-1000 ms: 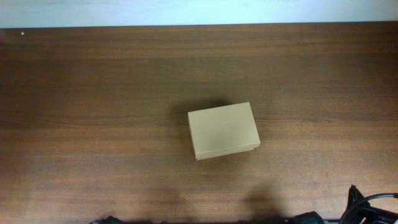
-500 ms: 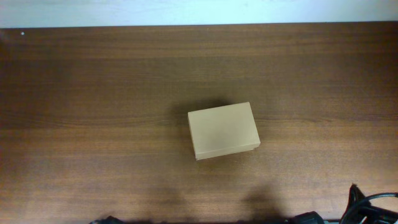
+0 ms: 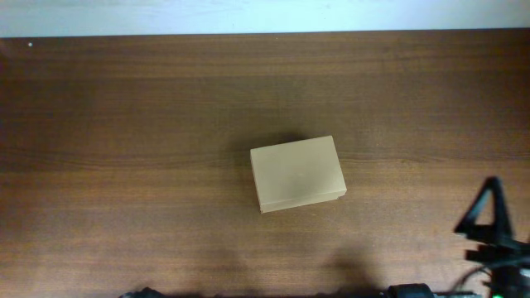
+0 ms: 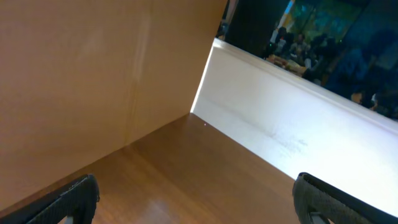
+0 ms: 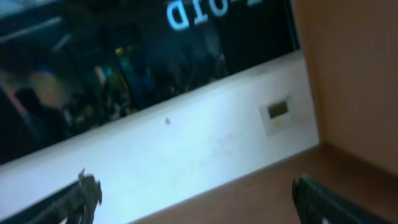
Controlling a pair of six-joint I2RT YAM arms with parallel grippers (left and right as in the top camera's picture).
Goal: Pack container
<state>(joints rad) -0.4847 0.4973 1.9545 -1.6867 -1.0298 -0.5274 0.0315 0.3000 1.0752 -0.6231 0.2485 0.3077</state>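
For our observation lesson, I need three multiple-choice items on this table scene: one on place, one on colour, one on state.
1. Where on the table does the container sit?
A) near the middle
B) far left corner
C) over the near edge

2. What colour is the container?
A) white
B) tan
C) blue

3. What state is the container in?
A) flap standing open
B) crushed flat
C) closed

Answers:
1 A, wood shows on every side of it.
2 B, it is plain tan cardboard.
3 C, the overhead view shows one unbroken top face.
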